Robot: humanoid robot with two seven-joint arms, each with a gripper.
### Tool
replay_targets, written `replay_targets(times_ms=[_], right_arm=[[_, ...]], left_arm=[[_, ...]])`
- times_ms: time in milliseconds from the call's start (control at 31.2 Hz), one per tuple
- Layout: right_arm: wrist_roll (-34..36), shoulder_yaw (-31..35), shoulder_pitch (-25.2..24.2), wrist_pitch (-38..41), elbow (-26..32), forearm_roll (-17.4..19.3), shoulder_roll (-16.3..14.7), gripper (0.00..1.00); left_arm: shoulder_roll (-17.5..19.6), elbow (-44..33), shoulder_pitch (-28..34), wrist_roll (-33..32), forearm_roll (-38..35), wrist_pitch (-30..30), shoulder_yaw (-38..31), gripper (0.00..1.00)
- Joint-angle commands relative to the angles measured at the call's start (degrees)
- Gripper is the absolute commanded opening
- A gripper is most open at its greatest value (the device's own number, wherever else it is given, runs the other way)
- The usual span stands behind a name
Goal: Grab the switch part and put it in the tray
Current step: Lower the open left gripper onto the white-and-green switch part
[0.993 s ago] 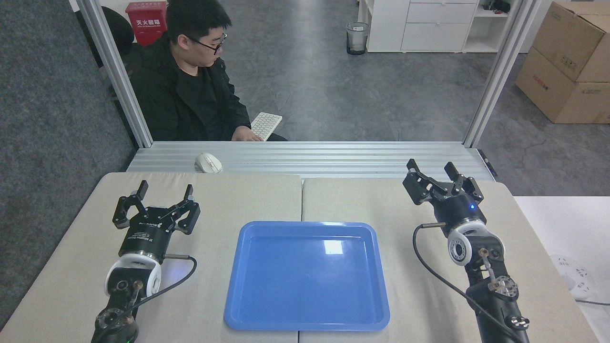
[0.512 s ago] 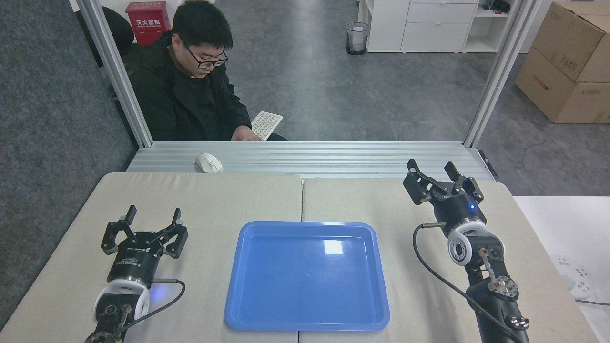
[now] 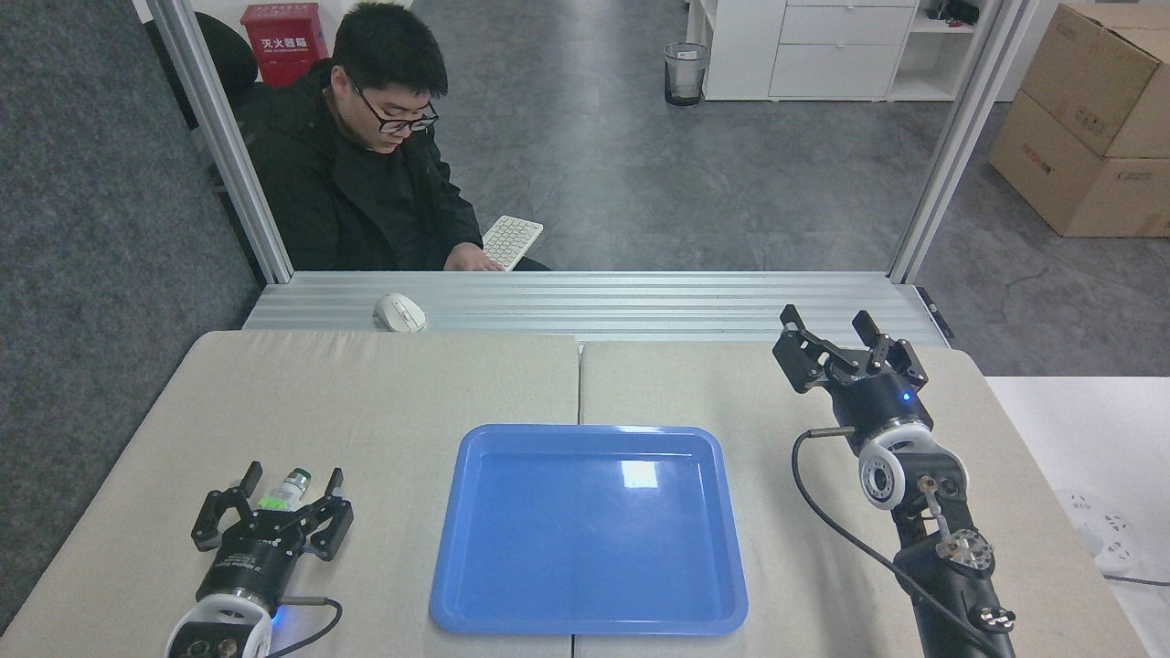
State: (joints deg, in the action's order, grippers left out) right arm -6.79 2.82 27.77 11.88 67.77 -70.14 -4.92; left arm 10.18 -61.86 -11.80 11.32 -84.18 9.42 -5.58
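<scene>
Head view: red box (image 3: 281, 41) top left, white Chinese characters, unreadable. Blue tray (image 3: 590, 528) holds nothing. Switch part (image 3: 285, 491) on table left of tray, lying below spread fingers of left gripper (image 3: 291, 479), not clamped. Right gripper (image 3: 827, 329) spread wide, gripping nothing, well right of tray.

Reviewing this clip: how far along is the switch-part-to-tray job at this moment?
Early stage. Done: nothing is in the tray yet; it looks bare. In hand: the left gripper is open with its fingers still above the switch part, which seems to lie on the table, not yet gripped. The right gripper is open and idle. Left: lower, close, lift, carry right, release in the tray.
</scene>
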Motion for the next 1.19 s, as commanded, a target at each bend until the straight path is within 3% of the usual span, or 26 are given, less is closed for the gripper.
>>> replay_targets(times_ms=[0, 705, 737, 929, 1153], right_arm=[[0.02, 0.00, 0.00, -0.02, 0.00, 0.09, 0.00, 1.00], [0.02, 0.00, 0.00, -0.02, 0.00, 0.00, 0.00, 1.00], [0.02, 0.00, 0.00, -0.02, 0.00, 0.00, 0.00, 1.00], [0.02, 0.00, 0.00, -0.02, 0.00, 0.09, 0.00, 1.00], [0.02, 0.00, 0.00, -0.02, 0.00, 0.09, 0.00, 1.00]], left_arm=[[1.42, 10.09, -0.15, 0.02, 0.07, 0.16, -0.57, 1.00], [1.60, 11.15, -0.51, 2.04, -0.46, -0.37, -0.31, 0.99], [1.60, 11.15, -0.51, 2.56, -0.55, -0.37, -0.22, 0.97], [1.69, 10.62, -0.59, 3.71, -0.90, -0.11, -0.13, 0.52], [1.51, 10.27, -0.07, 3.62, -0.81, 1.82, -0.05, 0.32]])
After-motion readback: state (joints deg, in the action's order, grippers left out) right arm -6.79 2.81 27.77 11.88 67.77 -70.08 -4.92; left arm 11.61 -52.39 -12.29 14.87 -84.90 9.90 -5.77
